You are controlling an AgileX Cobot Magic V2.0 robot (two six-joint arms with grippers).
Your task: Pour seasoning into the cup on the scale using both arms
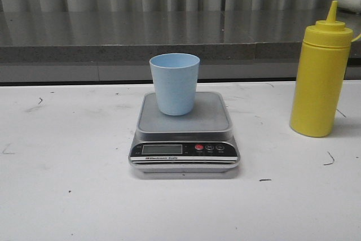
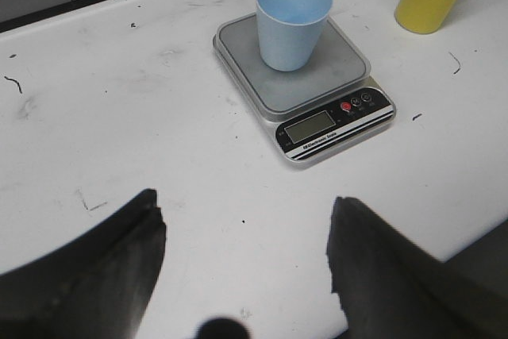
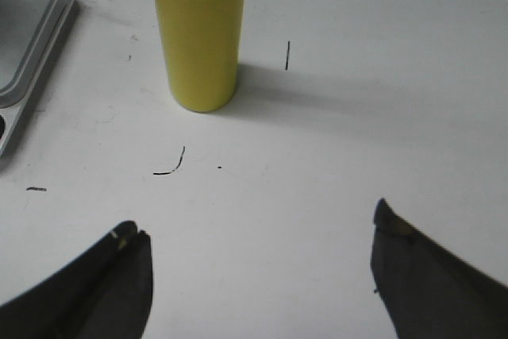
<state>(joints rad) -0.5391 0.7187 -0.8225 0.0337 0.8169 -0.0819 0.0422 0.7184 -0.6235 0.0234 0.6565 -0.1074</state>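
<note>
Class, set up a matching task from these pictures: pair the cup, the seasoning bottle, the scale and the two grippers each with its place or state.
Things:
1. cup
2. seasoning bottle
3. scale
4. left gripper and right gripper

Places or states:
A. upright on the table, right of the scale
B. open, holding nothing
C. on the steel platform
D. mid-table, display facing the robot

Pairs: 1-C, 2-A, 3-D, 4-B

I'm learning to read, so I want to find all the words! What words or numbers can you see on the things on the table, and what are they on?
"Electronic Scale": small white print on the black front panel of the scale, only just readable.
The scale's display: no digits can be made out.
The marks on the scale's buttons: too small to read.
The blue cup and the yellow bottle: no writing visible.
</note>
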